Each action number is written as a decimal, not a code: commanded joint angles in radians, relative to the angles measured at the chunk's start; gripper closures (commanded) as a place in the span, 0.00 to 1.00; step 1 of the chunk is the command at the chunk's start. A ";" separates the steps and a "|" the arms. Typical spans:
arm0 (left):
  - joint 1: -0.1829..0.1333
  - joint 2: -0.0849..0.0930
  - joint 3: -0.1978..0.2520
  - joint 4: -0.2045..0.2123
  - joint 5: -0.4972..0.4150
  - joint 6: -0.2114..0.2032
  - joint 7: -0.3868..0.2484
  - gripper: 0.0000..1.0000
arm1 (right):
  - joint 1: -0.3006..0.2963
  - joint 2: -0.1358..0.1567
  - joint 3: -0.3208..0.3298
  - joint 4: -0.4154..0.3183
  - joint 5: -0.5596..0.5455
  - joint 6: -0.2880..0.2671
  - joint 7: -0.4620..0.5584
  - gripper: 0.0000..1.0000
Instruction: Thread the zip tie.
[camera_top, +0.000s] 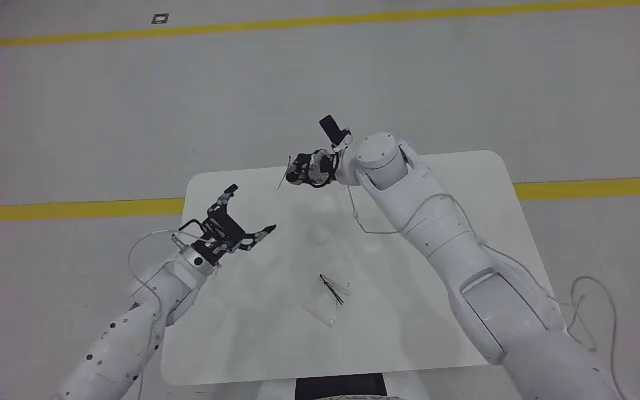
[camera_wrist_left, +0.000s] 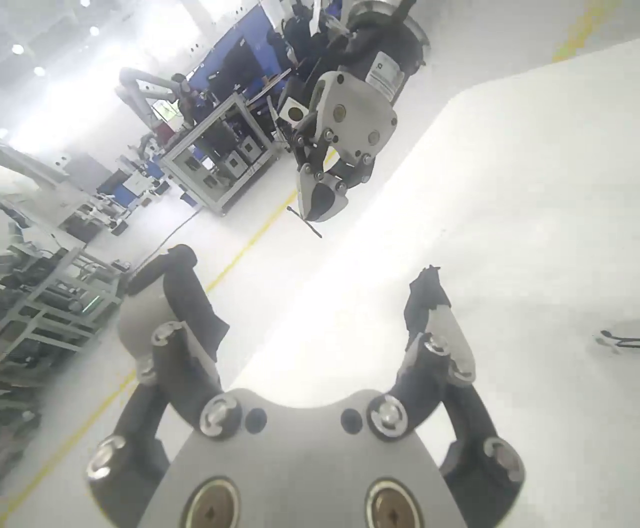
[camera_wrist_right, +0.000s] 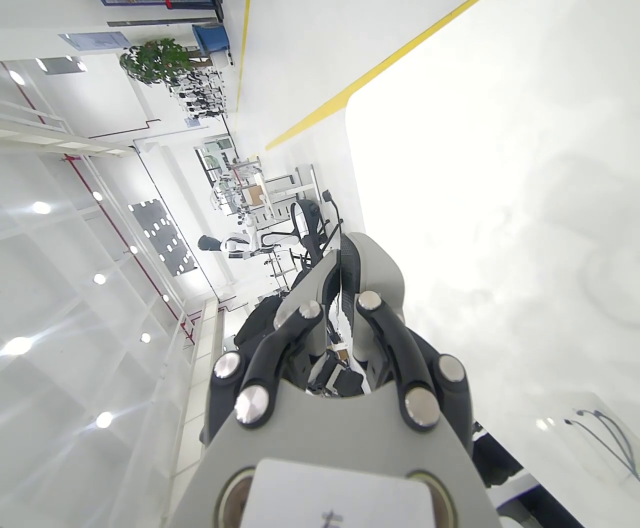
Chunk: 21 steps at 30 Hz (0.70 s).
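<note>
The right arm stretches from the bench's (camera_top: 250, 320) near right corner to its far edge, elbow bent, wrist turned toward the far left corner. The right tool (camera_top: 295, 172) (camera_wrist_left: 320, 212) (camera_wrist_right: 342, 250) hangs just past that edge with its fingers pressed together on a thin dark zip tie (camera_top: 283, 173) (camera_wrist_left: 304, 222). The tie is raised off the bench, and both ends stick out of the grip.

The left arm comes up from the near left corner, its forearm slanting inward. The left tool (camera_top: 248, 212) (camera_wrist_left: 305, 265) is held above the left part of the bench, fingers spread wide with nothing between them, and it faces the right tool and the tie, well apart from both.

A clear bag (camera_top: 328, 298) (camera_wrist_left: 617, 340) (camera_wrist_right: 600, 430) with dark ties in it lies flat near the middle of the bench, a little toward the near edge.
</note>
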 joint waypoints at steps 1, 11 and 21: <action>-0.035 0.031 0.065 0.015 0.000 0.047 0.007 0.00 | 0.006 -0.002 -0.005 0.009 0.014 0.000 0.004 1.00; -0.049 0.045 0.098 0.028 0.000 0.076 0.017 0.00 | 0.007 -0.004 -0.004 0.007 0.034 0.000 0.004 1.00; -0.049 0.045 0.098 0.028 0.000 0.076 0.017 0.00 | 0.007 -0.004 -0.004 0.007 0.034 0.000 0.004 1.00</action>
